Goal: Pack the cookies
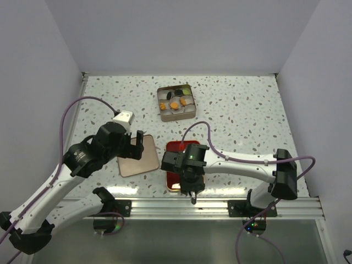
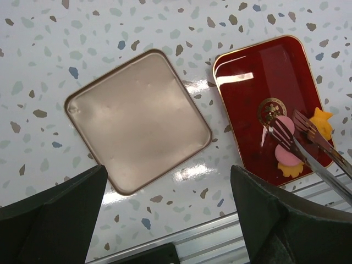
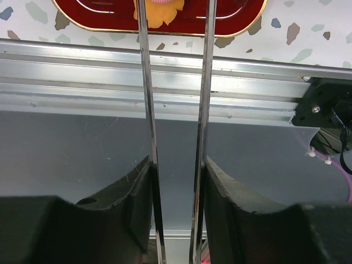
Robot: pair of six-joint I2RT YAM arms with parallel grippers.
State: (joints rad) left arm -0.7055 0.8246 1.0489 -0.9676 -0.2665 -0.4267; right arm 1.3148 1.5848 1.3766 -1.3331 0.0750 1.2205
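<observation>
Two pink cookies [image 2: 288,155] and two orange cookies, one star-shaped [image 2: 321,122], lie at the near end of the red tray [image 2: 258,71]. Several cookies, orange [image 1: 174,105], black and green, sit in the square tin [image 1: 176,113] at the back. My right gripper [image 1: 192,187] [image 3: 177,165] is shut on the metal tongs [image 3: 144,82], whose tips [image 2: 301,127] rest at the upper pink cookie. My left gripper [image 1: 133,146] [image 2: 168,220] is open and empty, hovering over the tan lid [image 2: 137,118].
The lid [image 1: 138,155] lies flat left of the red tray [image 1: 177,146]. An aluminium rail [image 3: 165,77] runs along the table's near edge just below the tray. Grey walls close in the left, back and right sides.
</observation>
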